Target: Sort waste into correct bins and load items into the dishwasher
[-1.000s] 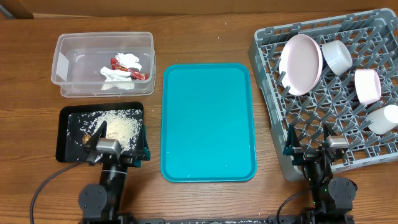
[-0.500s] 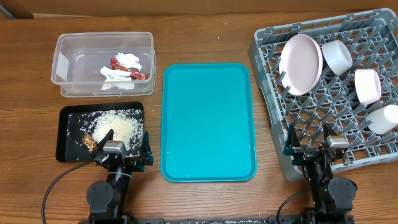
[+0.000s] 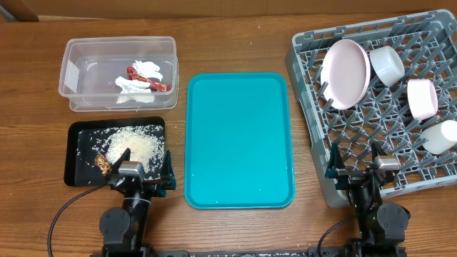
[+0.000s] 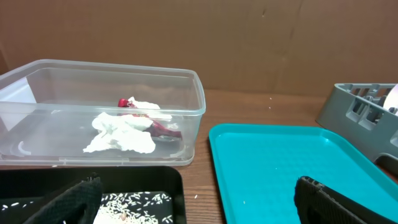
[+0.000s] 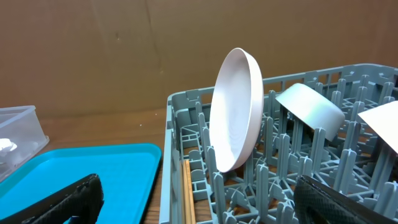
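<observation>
The clear tub (image 3: pixel 71 71) holds the crumpled napkin (image 3: pixel 136 82) and red sauce packet (image 3: pixel 146 80); both also show in the left wrist view (image 4: pixel 121 134). The black tray (image 3: pixel 75 153) holds rice (image 3: pixel 139 145) and a brown lump (image 3: pixel 102 164). The grey rack (image 3: pixel 371 121) holds the plate (image 3: pixel 346 71), two bowls (image 3: pixel 388 64) (image 3: pixel 423 98) and a cup (image 3: pixel 441 135). Wooden chopsticks (image 5: pixel 188 190) lie along the rack's near-left wall. My left gripper (image 3: pixel 139 173) is open and empty at the tray's front edge. My right gripper (image 3: pixel 355 169) is open and empty at the rack's front.
A large teal tray (image 3: pixel 239 139) lies bare between the black tray and the rack. A brown cardboard wall (image 4: pixel 199 37) stands behind the table. A few rice grains (image 4: pixel 194 196) lie on the wood between the black tray and the teal tray.
My left gripper has come down a little over the front of the black tray. The right arm has not moved.
</observation>
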